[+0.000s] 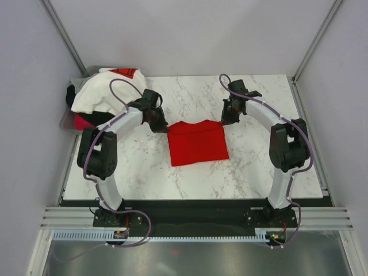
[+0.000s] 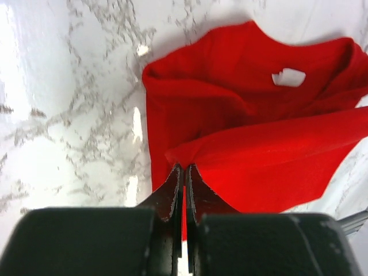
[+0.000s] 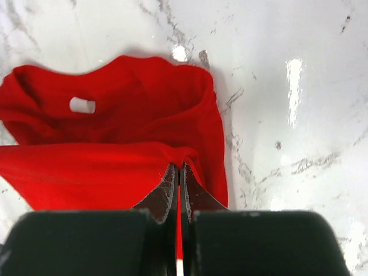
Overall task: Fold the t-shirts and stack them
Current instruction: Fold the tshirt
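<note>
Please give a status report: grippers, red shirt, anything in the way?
Left gripper shut on red shirt, far left corner. Right gripper shut on its far right corner. Other shirts heaped far left, apart from it.

We find no text, number or brand that can be read in any view. The small white neck label (image 2: 288, 77) inside the red t-shirt (image 2: 259, 155) shows no legible print in either wrist view, and the red mark (image 1: 125, 72) on the white t-shirt (image 1: 100, 92) is too small to make out.
</note>
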